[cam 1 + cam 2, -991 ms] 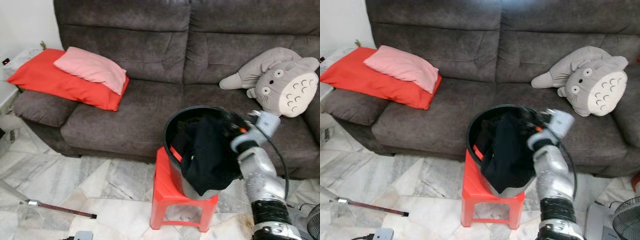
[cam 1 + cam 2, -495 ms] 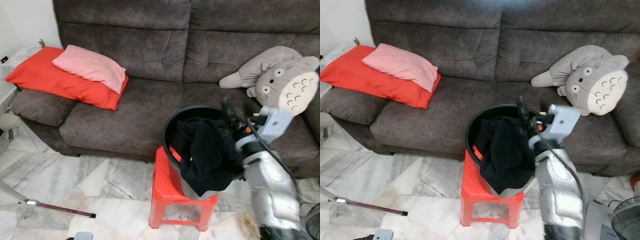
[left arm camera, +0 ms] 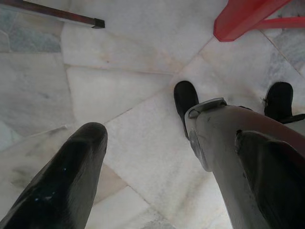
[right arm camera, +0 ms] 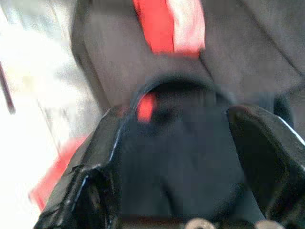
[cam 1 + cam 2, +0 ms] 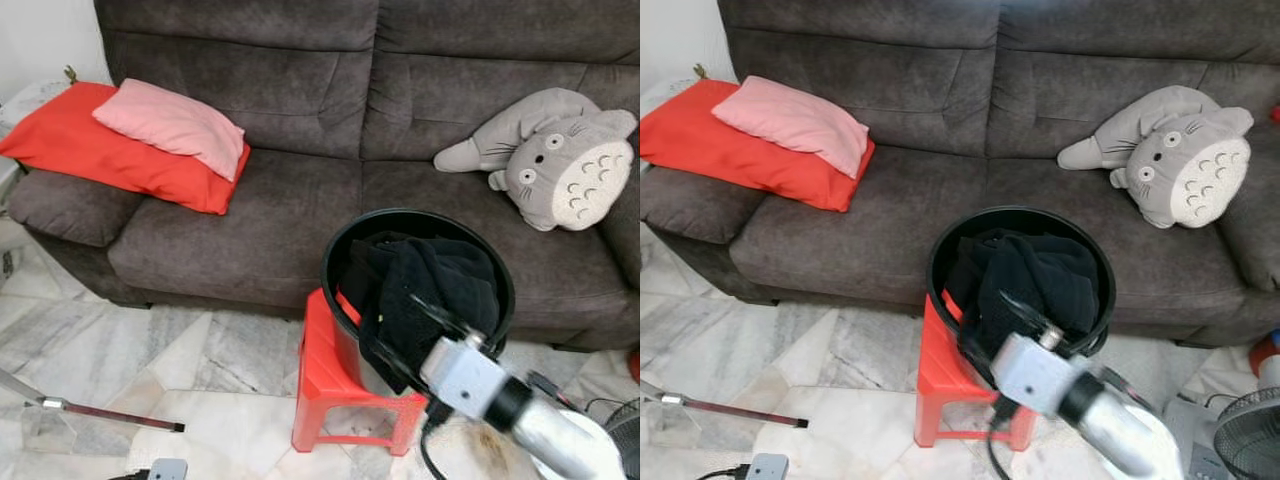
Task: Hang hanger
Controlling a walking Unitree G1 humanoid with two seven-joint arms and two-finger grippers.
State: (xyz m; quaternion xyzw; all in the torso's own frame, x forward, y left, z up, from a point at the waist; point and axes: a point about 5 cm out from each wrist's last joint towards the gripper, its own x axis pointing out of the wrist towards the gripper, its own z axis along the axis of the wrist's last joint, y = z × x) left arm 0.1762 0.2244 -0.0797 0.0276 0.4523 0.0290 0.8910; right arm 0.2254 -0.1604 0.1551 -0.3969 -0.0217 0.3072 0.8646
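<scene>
Hanger, seemingly the short red plastic strip (image 5: 347,303), sits inside the one round black bucket (image 5: 420,214), against its left wall and partly under the black clothes (image 5: 430,290). In the left eye view the right arm reaches up from the lower right, and the right gripper (image 5: 410,335) is at the bucket's near rim, its jaws spread and empty. The bucket stands on one red plastic stool (image 5: 315,370) before one grey-brown fabric sofa (image 5: 270,220), which carries two cushions, one red (image 5: 90,150) and one pink (image 5: 170,120), and one grey plush toy (image 5: 560,165). The right eye view shows the same. In the left wrist view the left gripper (image 3: 167,191) hangs wide open over the marble floor (image 3: 133,95), above the robot's two black feet (image 3: 185,98). The blurred right wrist view shows wide jaws around the clothes.
</scene>
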